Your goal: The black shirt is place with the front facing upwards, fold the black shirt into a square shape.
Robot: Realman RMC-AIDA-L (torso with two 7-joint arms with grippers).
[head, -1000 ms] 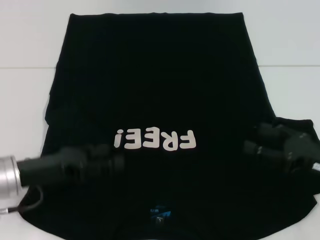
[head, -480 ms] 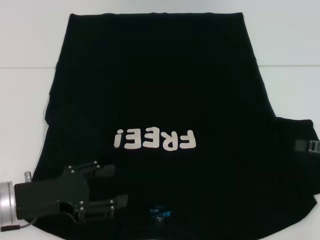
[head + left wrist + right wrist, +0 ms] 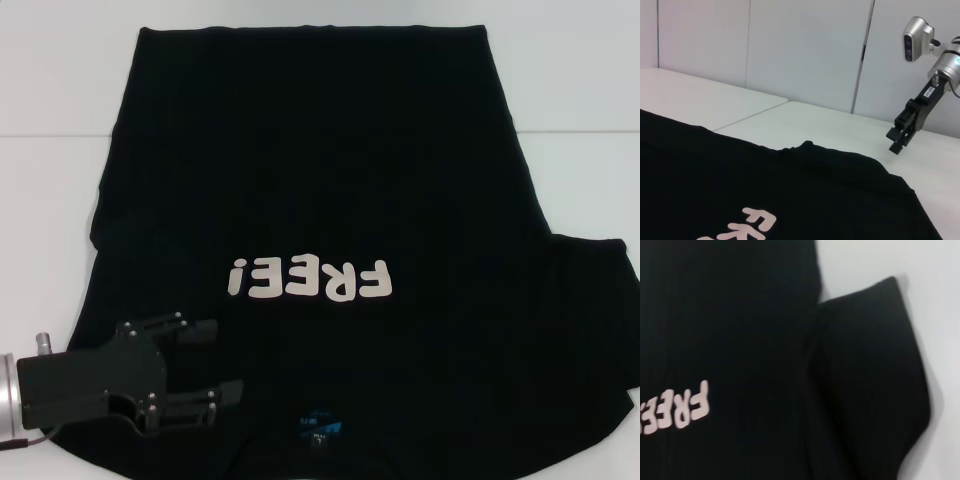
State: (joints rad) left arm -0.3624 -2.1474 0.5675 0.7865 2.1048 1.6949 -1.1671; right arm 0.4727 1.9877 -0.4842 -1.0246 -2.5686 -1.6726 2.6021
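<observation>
Left gripper point(image 3: 222, 362) of mine hovers with its fingers spread wide and empty over the black shirt point(image 3: 320, 180), which lies flat, print upward, on the white desk point(image 3: 580, 90). Its "FREE!" lettering point(image 3: 307, 279) sits just ahead of those fingertips. My right gripper point(image 3: 896, 140) hangs raised beyond the shirt's sleeve point(image 3: 870, 385); I cannot tell its opening.

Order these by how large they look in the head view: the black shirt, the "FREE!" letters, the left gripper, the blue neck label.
1. the black shirt
2. the left gripper, nearer the camera, so it and the letters look alike
3. the "FREE!" letters
4. the blue neck label
</observation>
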